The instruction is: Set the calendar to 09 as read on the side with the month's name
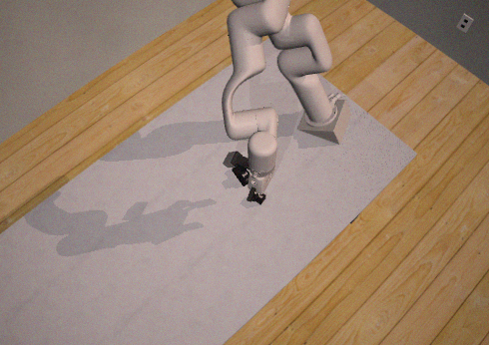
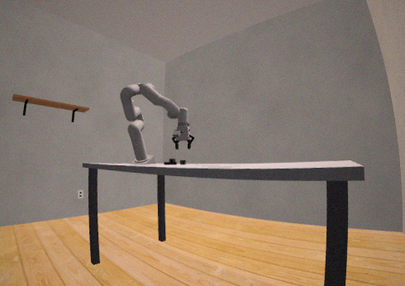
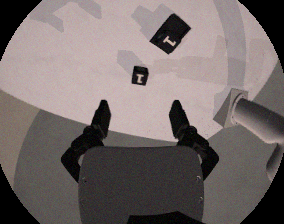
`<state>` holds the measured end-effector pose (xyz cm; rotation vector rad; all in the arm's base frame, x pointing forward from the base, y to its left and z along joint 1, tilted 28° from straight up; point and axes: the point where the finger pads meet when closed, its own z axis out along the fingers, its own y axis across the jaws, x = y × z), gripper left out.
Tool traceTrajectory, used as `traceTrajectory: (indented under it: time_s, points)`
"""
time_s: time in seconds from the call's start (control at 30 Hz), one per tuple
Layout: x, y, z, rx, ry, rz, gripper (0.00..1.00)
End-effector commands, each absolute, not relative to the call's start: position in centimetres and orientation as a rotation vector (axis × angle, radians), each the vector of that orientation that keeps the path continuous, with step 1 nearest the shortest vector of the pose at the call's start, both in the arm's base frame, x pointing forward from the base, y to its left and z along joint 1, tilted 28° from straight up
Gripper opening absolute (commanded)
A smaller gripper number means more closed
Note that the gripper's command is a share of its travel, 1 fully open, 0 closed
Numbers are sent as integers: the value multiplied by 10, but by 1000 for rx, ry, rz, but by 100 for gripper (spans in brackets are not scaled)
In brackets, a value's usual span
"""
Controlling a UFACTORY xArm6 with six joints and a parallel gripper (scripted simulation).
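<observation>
My gripper [image 2: 183,148] [image 3: 140,107] is open and empty, raised well above the table. Below it a small black cube [image 2: 183,162] [image 3: 140,75] stands alone on the table, apart from the tray; in the wrist view one face shows a white 1-like mark, its other marks too dark to read. The dark tray [image 2: 167,163] [image 3: 181,23] lies on the table beyond that cube, turned at a slant. A second black cube [image 2: 172,160] [image 3: 168,42] is at the tray's nearer end, also showing a white 1-like mark. Whether it stands flat there is hard to tell.
The pale table top [image 1: 125,287] [image 2: 289,164] carries long arm shadows. The arm's base [image 1: 326,128] [image 2: 144,159] stands on it, beyond the cubes in the top view. The table's edge [image 1: 319,254] runs along the lower right there, with the plank floor [image 1: 424,237] outside.
</observation>
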<state>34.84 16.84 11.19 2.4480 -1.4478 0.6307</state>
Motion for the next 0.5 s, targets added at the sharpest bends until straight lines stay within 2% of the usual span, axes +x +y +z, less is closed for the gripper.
traceTrajectory:
  time_s: [0.0,0.47]
  points:
    - [349,169,112,2513,-1303,600,100]
    - [350,168,109,2676,-688,491,100]
